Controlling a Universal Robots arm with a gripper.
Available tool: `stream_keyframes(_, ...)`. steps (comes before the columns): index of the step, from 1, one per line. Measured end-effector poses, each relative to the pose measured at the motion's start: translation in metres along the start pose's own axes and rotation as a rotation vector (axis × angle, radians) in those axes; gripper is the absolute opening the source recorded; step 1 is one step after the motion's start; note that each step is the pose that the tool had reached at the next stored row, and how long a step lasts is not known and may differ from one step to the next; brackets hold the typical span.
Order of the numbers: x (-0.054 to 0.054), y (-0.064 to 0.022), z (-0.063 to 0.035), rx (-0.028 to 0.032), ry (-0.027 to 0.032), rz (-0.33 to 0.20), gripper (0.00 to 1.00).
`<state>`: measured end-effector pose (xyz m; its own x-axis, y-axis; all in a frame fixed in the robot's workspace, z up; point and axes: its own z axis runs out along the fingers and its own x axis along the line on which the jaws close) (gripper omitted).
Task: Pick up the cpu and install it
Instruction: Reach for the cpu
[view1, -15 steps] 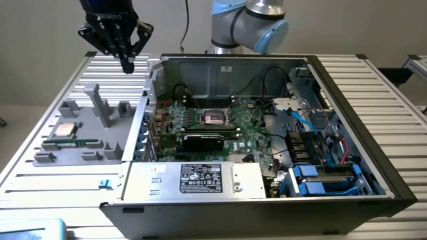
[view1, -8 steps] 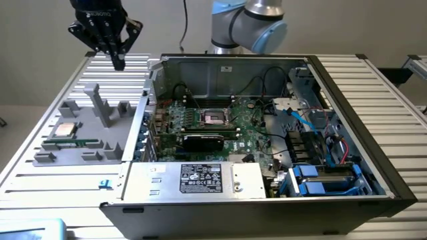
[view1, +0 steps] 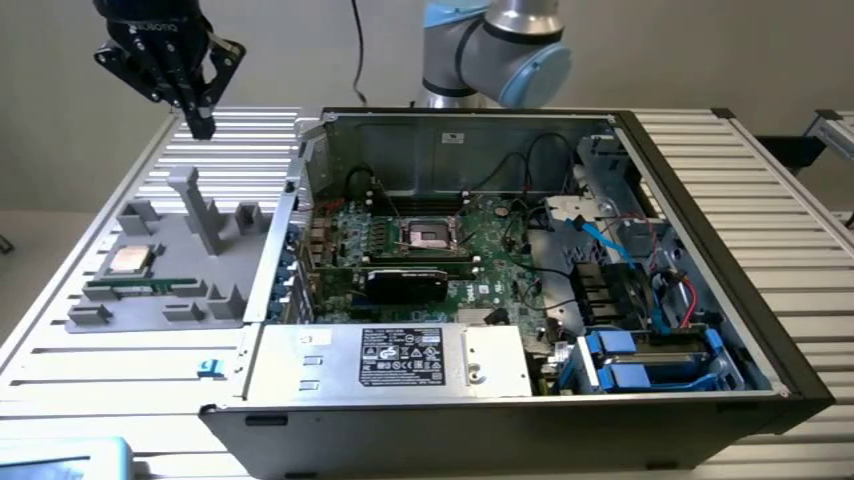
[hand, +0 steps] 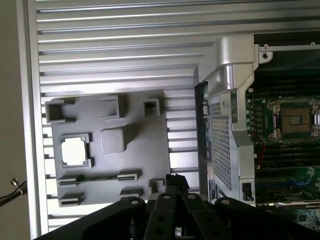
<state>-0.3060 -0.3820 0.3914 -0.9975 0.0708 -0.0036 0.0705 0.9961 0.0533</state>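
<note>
The cpu (view1: 130, 259) is a small pale silver-beige square lying in a recess of the grey holder (view1: 200, 315) on the table, at the exterior view's left. It also shows in the wrist view, cpu (hand: 74, 151) seated in the holder (hand: 150, 165). My gripper (view1: 202, 125) hangs high above the holder's right edge, beside the case, fingers together and holding nothing. In the wrist view the gripper (hand: 173, 181) points down with its tips closed. The open socket (view1: 431, 234) sits on the motherboard inside the case; socket (hand: 295, 120) is bare.
The open computer case (view1: 694, 180) fills the middle of the ribbed metal table (view1: 120, 355). A black graphics card (view1: 414, 280) lies below the socket. A grey upright post (view1: 200, 210) rises from the holder. A green memory stick (view1: 134, 287) lies in the holder beside the cpu.
</note>
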Motion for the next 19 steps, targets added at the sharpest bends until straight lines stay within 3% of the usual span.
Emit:
stream_keyframes(4, 0.018, -0.0009, 0.0002, -0.004, 0.0107, 0.001, 0.11)
stream_keyframes(9, 0.036, -0.002, 0.0005, -0.0116, 0.0294, 0.0, 0.11)
stream_keyframes(19, 0.065, -0.0039, 0.0016, -0.0118, 0.0333, -0.023, 0.11)
